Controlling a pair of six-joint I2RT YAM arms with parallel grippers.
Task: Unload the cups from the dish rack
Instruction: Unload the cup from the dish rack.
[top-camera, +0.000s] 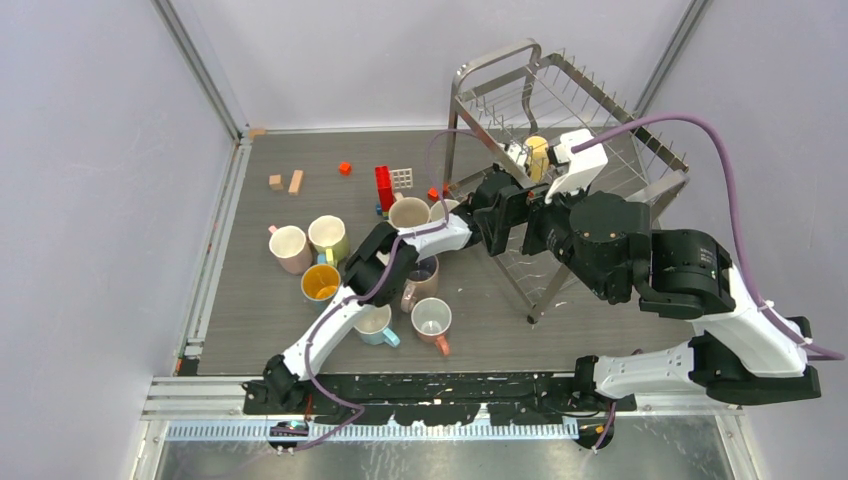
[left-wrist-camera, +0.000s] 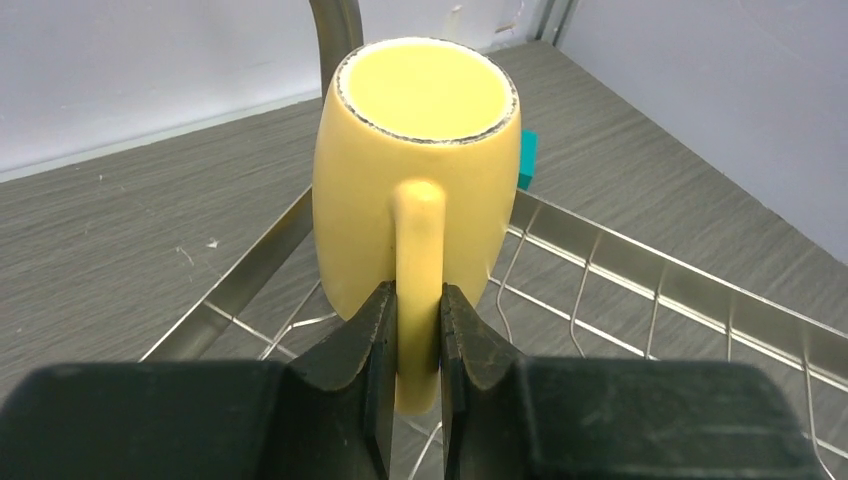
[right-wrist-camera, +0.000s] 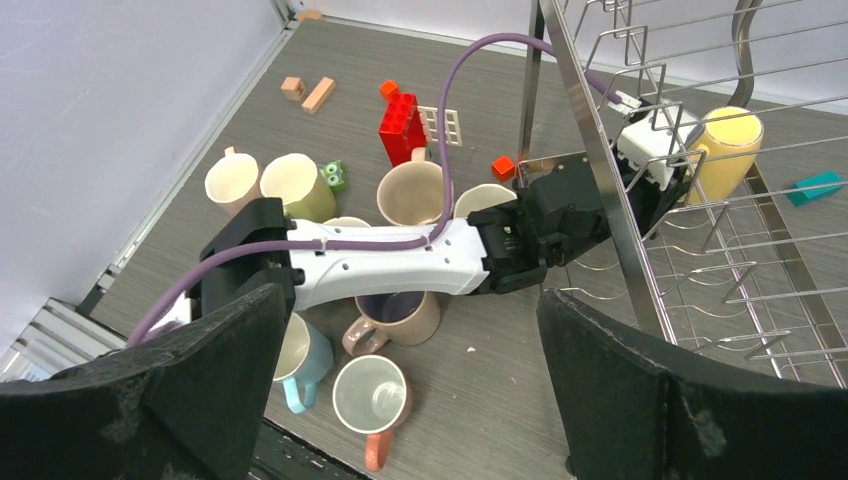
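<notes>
Left wrist view is showing the left gripper (left-wrist-camera: 412, 340) pinching the handle (left-wrist-camera: 418, 230) of the yellow mug (left-wrist-camera: 420, 150), its jaws pressing on either side. The mug is sitting inside the rack (left-wrist-camera: 640, 270), over the wire floor, with prongs (left-wrist-camera: 583, 295) standing just beside it and a teal block (left-wrist-camera: 527, 158) lying beyond. Right gripper (right-wrist-camera: 408, 300) is hovering with jaws spread wide, holding nothing, above the left arm (right-wrist-camera: 380, 265), which is reaching over mugs (right-wrist-camera: 405, 195) crowding the table (right-wrist-camera: 500, 400) near a red block (right-wrist-camera: 402, 125).
</notes>
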